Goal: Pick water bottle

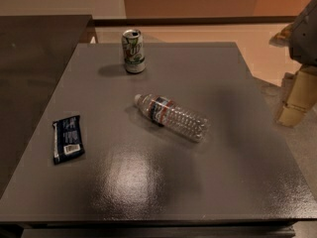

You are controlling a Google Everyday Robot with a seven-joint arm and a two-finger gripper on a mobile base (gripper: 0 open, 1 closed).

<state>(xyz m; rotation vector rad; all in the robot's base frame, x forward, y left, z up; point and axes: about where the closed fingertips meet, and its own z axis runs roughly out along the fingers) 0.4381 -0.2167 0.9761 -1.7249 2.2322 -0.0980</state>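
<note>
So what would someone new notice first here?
The bottle lies on its side at the middle of the table, cap toward the back left. Behind it a can stands upright; a dark packet lies at left, and the gripper hangs beyond the right edge.

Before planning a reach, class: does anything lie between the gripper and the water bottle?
Nothing visible does. The gripper hangs beyond the table's right edge; only bare tabletop lies between it and the water bottle. The can and wrapper sit elsewhere.

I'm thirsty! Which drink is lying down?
The water bottle lies on its side mid-table; the green-white can stands upright farther back. The gripper hangs beyond the right edge of the table.
</note>
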